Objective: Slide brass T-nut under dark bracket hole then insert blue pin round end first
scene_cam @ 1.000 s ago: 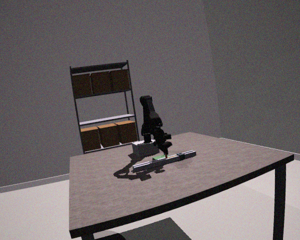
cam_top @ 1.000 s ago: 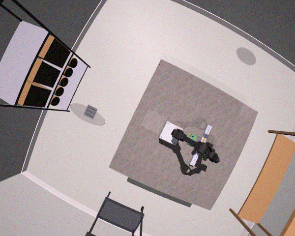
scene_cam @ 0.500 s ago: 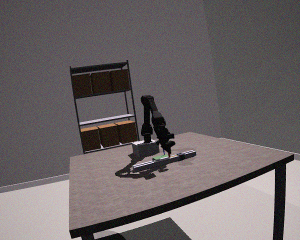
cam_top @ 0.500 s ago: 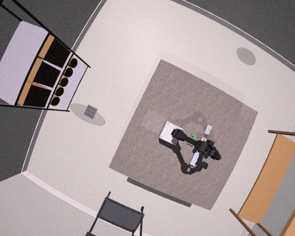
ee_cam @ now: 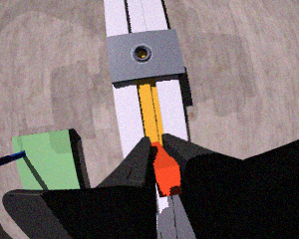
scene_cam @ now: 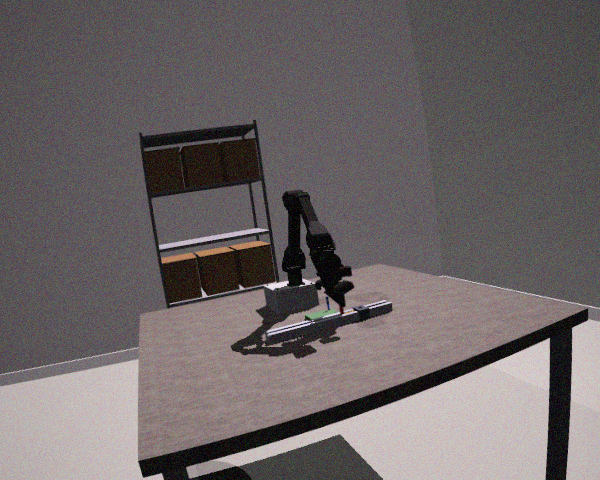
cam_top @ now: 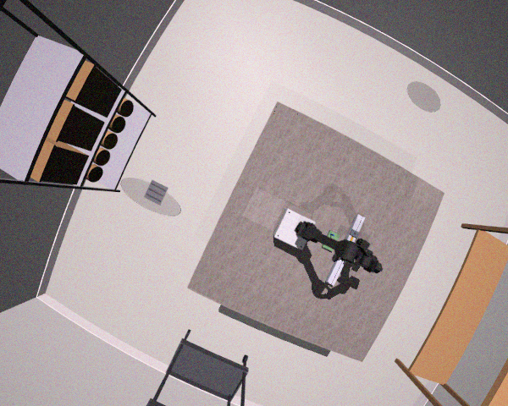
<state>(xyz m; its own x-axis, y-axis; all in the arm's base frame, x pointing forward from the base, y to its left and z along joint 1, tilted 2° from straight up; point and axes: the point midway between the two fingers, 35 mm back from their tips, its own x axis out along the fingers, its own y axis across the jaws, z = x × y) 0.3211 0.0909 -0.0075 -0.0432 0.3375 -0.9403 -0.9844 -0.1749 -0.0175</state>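
Through the bracket's hole, brass is shown only by the wrist view; the surface (scene_cam: pixel 310 382) is shown whole by the exterior view. The orange handle (ee_cam: pixel 167 170) is gripped by the nearly closed hand (ee_cam: pixel 155 142) (scene_cam: pixel 341 310), with the brass T-nut (ee_cam: pixel 149 112) in the rail's slot, its far end under the dark bracket (ee_cam: pixel 146 70) (scene_cam: pixel 361 310).

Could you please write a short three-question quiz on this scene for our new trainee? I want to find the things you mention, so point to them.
1. True or false: the blue pin (scene_cam: pixel 327 303) (ee_cam: pixel 7 159) is in the claw (ee_cam: pixel 155 142).

2. Multiple choice: what is the claw closed on?
a) the green tray (scene_cam: pixel 318 314) (ee_cam: pixel 47 159)
b) the orange handle (ee_cam: pixel 167 171)
c) the dark bracket (scene_cam: pixel 361 311) (ee_cam: pixel 127 56)

3. Fill in the blank: in the wrist view, the brass T-nut (ee_cam: pixel 150 112) lies along the ____ of the aluminum rail (cam_top: pixel 334 272) (scene_cam: pixel 290 331) (ee_cam: pixel 127 112), its far end reaching under the bracket's hole.

Key: 1 false; 2 b; 3 slot.
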